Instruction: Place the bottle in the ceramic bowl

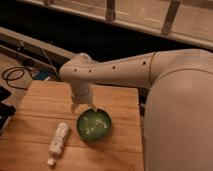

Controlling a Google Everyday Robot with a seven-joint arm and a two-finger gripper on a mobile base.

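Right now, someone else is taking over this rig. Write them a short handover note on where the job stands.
Pincer: hangs high over the wooden table, at the back-left rim of the ceramic bowl, and is not on the bottle.
Bottle: lies on its side on the table, left of the bowl and apart from it, with its cap toward the near edge.
Bowl: upright and empty.
Done: nothing placed yet.
Left: reach the bottle, grasp it, lift it and set it in the bowl.

The arm [125, 70] reaches across, its jaws apparently hanging straight down.
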